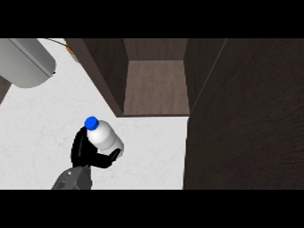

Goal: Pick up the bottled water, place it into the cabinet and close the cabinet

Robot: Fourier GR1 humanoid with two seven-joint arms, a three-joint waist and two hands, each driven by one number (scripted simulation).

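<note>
Curled round the bottled water (104, 137) from its 8 o'clock side: the left hand (82, 150), fingers and thumb closed on the lower body, leaving the blue cap (92, 121) free and pointing toward 11 o'clock. Held above or on the white counter (29, 133), hard to say which, at 7 o'clock from the open cabinet (155, 89), likely for a carry toward 1 o'clock onto the bare shelf. Swung wide at 3 o'clock, the dark cabinet door (253, 124), hence free entry. No right hand in view
</note>
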